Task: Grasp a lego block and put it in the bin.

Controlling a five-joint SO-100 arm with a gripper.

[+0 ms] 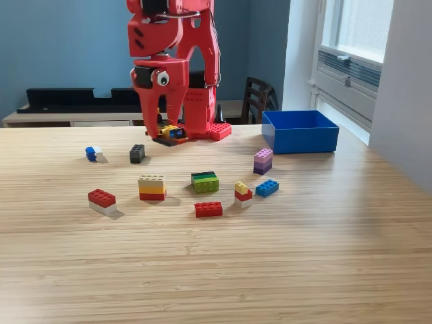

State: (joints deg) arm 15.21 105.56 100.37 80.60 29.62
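My red gripper (162,133) hangs straight down in front of the arm's base at the back of the table. Its fingertips are at a small yellow, blue and black lego block (169,133). Whether the jaws are pressing on this block I cannot tell from this angle. The blue bin (300,140) stands open-topped at the exterior view's right, well apart from the gripper. Its inside is mostly hidden by its front wall. Several other lego blocks lie loose on the wooden table in front of the arm.
Loose blocks include a blue-white one (92,152), a black one (137,153), a red-white one (102,201), a tan-yellow-red stack (152,187), a green stack (204,181), a red brick (208,209), a purple stack (263,161) and a blue brick (266,187). A chair (256,100) stands behind the table.
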